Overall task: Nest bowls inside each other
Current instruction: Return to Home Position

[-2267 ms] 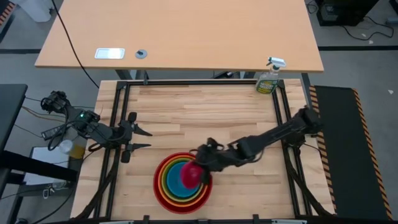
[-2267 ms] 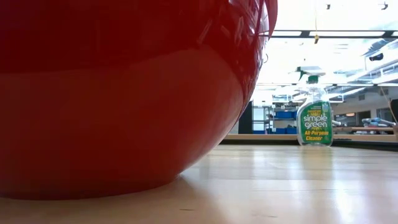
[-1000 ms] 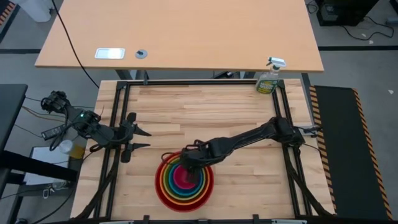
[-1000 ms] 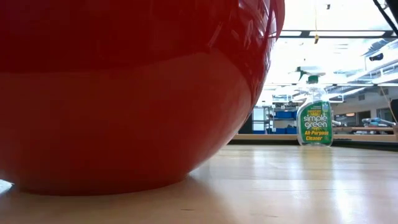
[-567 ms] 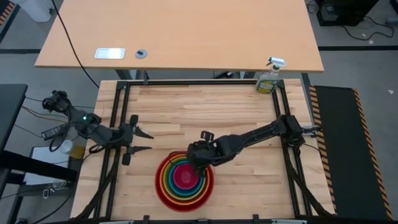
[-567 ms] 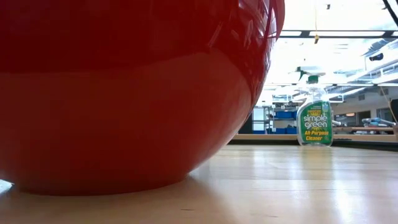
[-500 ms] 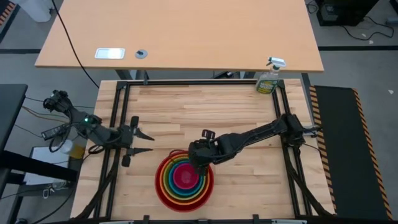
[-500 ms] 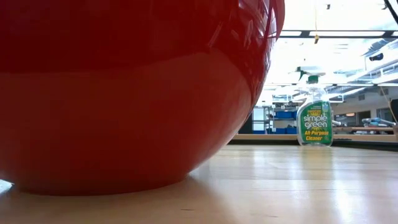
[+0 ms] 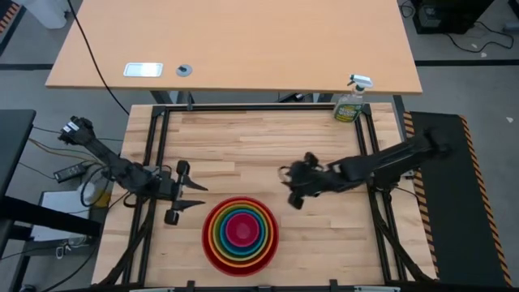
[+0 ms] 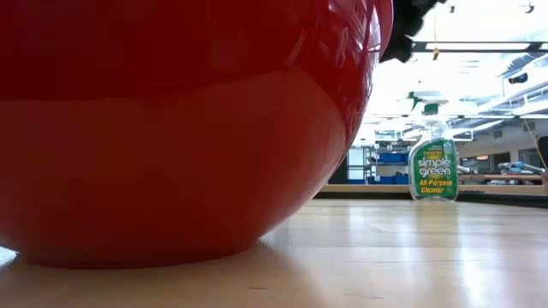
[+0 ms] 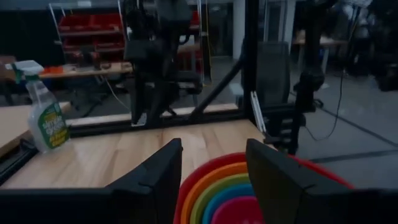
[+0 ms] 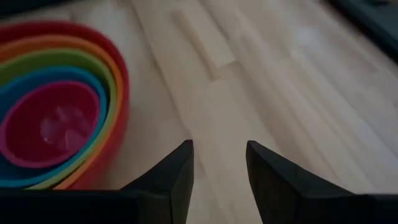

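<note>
The bowls (image 9: 240, 234) stand nested near the table's front edge: pink in blue, green, orange and red. The red bowl (image 10: 171, 128) rests on its base on the wood. The stack also shows in the left wrist view as bowls (image 11: 249, 190) and in the right wrist view as bowls (image 12: 56, 106). My left gripper (image 9: 195, 197) stands open just left of the stack, pointing level at it. My right gripper (image 9: 290, 190) hangs open, right of and beyond the stack, above bare wood. In its wrist view my right gripper (image 12: 219, 168) has nothing between its fingers.
A green spray bottle (image 9: 351, 104) stands at the table's far right corner, also in the low view as bottle (image 10: 433, 162). A black frame rail (image 9: 259, 108) borders the table. Bare wood (image 9: 259, 146) lies between the bowls and the far edge.
My right gripper has drawn back from above the stack toward the table's right edge, staying at about the same height, and the pink bowl stays nested in the blue one. My left gripper has sunk and shifted toward the near edge, tipping level. The stack has not moved.
</note>
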